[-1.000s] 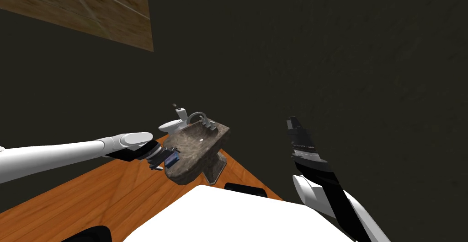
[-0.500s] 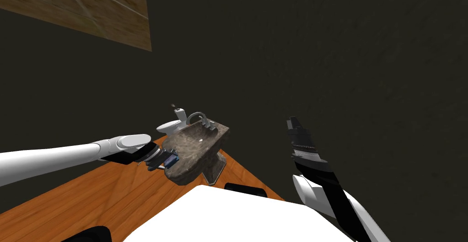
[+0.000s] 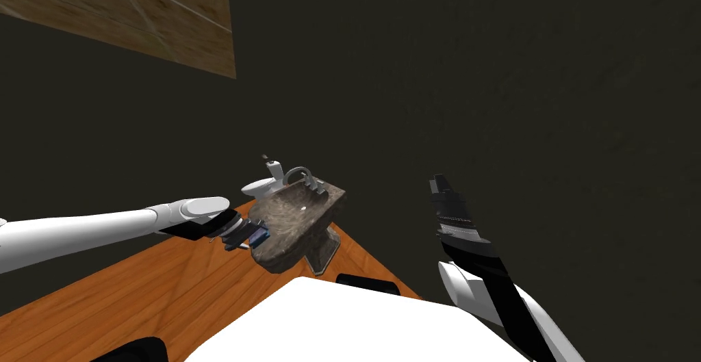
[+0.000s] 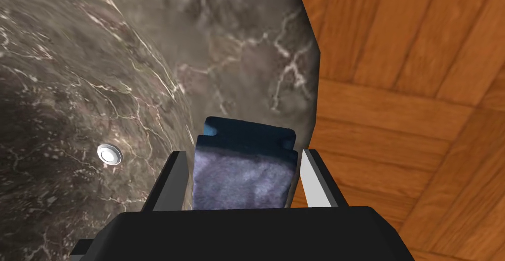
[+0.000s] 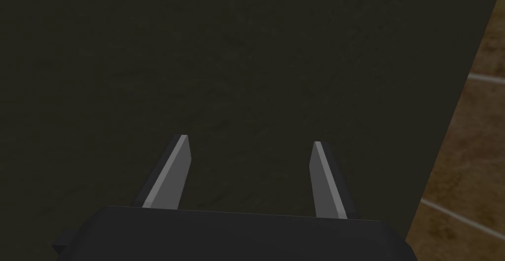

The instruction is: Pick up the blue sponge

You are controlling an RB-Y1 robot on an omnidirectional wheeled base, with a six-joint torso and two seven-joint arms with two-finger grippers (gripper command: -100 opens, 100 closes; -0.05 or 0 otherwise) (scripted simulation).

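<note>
The blue sponge [image 4: 241, 174], with a paler grey-blue face towards the camera, sits between the fingers of my left gripper [image 4: 242, 153], which stand open on either side of it. It hangs over the rim of a dark marbled sink [image 4: 98, 75], close to the basin's edge. In the head view the left gripper [image 3: 250, 236] and the sponge [image 3: 259, 235] are at the sink's [image 3: 301, 217] left rim, my left arm stretched out towards it. My right gripper [image 3: 438, 183] is raised to the right, away from the sink, and its fingers [image 5: 180, 169] stand open with nothing between them.
A curved faucet [image 3: 301, 173] rises at the sink's far side. A white toilet [image 3: 260, 187] stands just behind the sink. The sink rests on a pedestal over an orange wooden floor [image 3: 171, 289]. Dark walls surround the area.
The whole head view has shifted slightly, which is my own move. My left gripper stays at the sink's left rim, open around the sponge. The right arm has not moved.
</note>
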